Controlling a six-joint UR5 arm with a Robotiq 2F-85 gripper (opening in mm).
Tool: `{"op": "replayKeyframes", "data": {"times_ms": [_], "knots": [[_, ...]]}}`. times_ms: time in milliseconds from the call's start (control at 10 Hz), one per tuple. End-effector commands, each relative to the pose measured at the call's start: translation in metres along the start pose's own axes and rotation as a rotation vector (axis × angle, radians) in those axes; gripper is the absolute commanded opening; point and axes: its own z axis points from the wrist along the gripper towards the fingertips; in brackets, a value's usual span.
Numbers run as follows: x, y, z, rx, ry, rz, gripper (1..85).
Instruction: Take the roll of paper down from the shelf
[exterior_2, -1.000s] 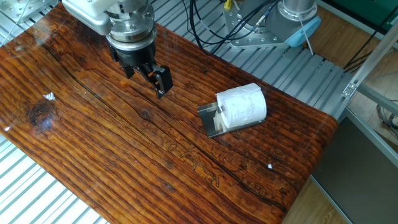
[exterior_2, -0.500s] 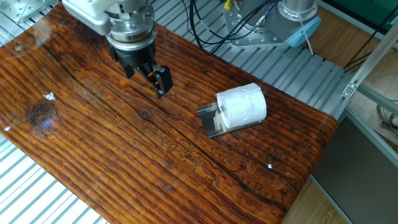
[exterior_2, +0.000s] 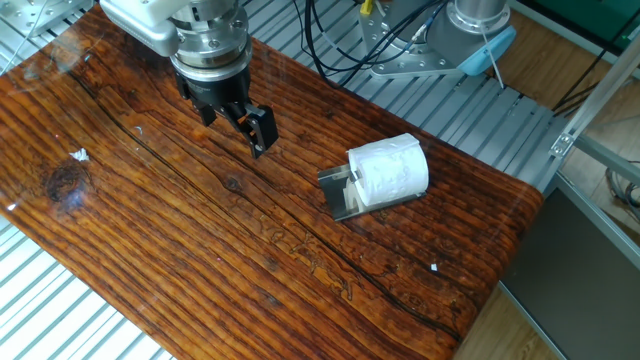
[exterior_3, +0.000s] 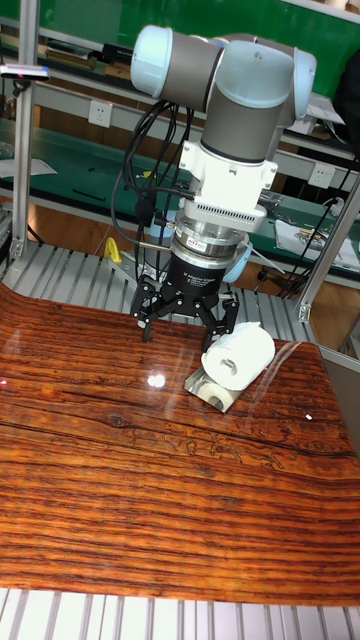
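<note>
I read gripper (exterior_2: 236, 122) spread, empty, well apart from roll of paper (exterior_2: 390, 172) | roll lies sideways on shelf (exterior_2: 338, 197) | my worry: fingers (exterior_2: 262, 132) catch shelf's edge, drag it, or crush soft roll

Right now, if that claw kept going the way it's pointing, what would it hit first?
Probably the bare wooden tabletop beneath it. The open gripper points down, and the roll of paper sits off to its side, out of that line.

wooden tabletop (exterior_2: 200, 250); black cables (exterior_2: 322, 55) behind it; ribbed metal base (exterior_2: 480, 110); white speck (exterior_2: 433, 267)
</note>
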Motion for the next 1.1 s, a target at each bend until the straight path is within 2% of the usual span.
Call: {"op": "replayKeyframes", "data": {"times_ms": [0,100,900,1000], "knots": [[0.000,0.002,0.000,0.000,0.000,0.000,84.0],[0.031,0.008,-0.001,-0.001,0.119,0.338,1.0],[0.029,0.011,0.001,-0.014,0.112,0.336,1.0],[0.029,0.008,0.002,-0.004,0.110,0.338,1.0]]}}
